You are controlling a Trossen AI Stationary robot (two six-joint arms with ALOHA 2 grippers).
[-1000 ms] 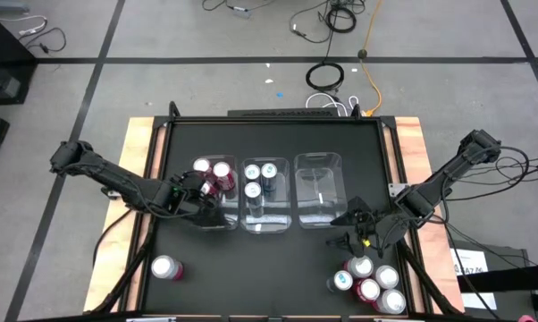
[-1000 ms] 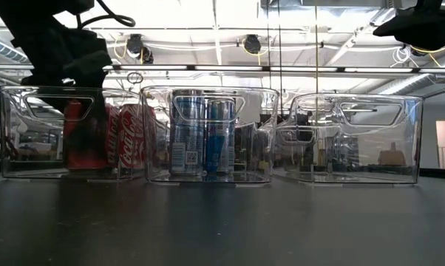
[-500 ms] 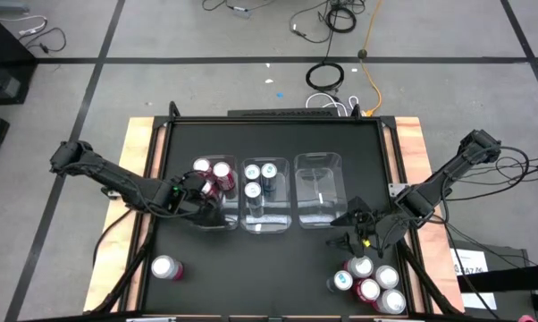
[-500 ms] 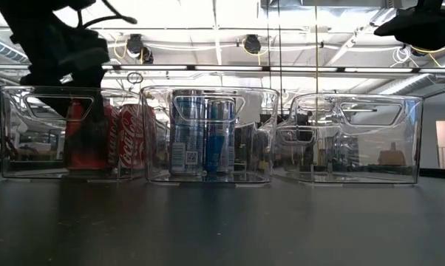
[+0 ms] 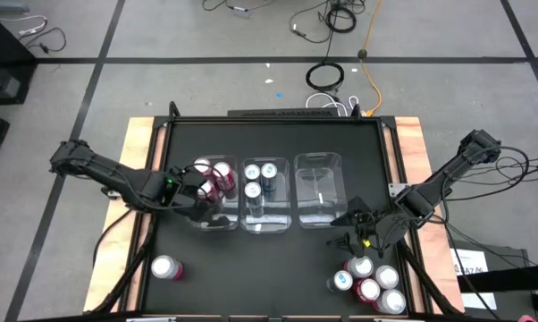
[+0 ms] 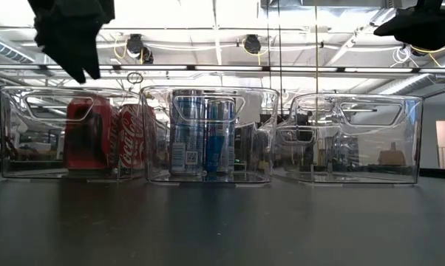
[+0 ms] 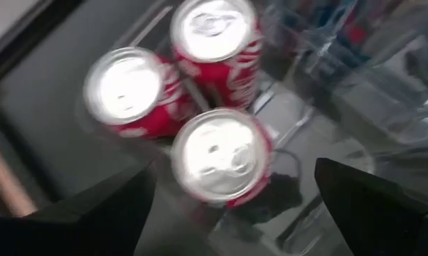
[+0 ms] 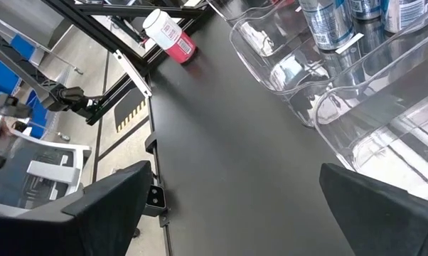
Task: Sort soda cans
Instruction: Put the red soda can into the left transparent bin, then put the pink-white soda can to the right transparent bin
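Three red soda cans (image 7: 217, 153) stand upright in the left clear bin (image 5: 217, 222). My left gripper (image 7: 235, 167) hangs open above them, its fingers apart over the nearest can; in the low view the left gripper (image 6: 78, 66) is above the bin's rim. Three blue cans (image 5: 258, 179) stand in the middle bin. The right bin (image 5: 318, 190) holds no can. One pink can (image 5: 166, 267) stands near the table's near left corner. Several cans (image 5: 369, 284) stand at the near right corner. My right gripper (image 5: 354, 228) waits open, just beyond that cluster.
The three clear bins stand side by side across the table's middle (image 6: 208, 133). Wooden strips run along the table's edges (image 5: 139, 179). Bare black tabletop (image 5: 251, 277) lies between the bins and the near edge. Cables lie on the floor beyond the far edge.
My left gripper has risen out of the left bin, from down around the nearest red can to above the rim, and drawn slightly toward the table's left edge. The red can stays standing in the bin.
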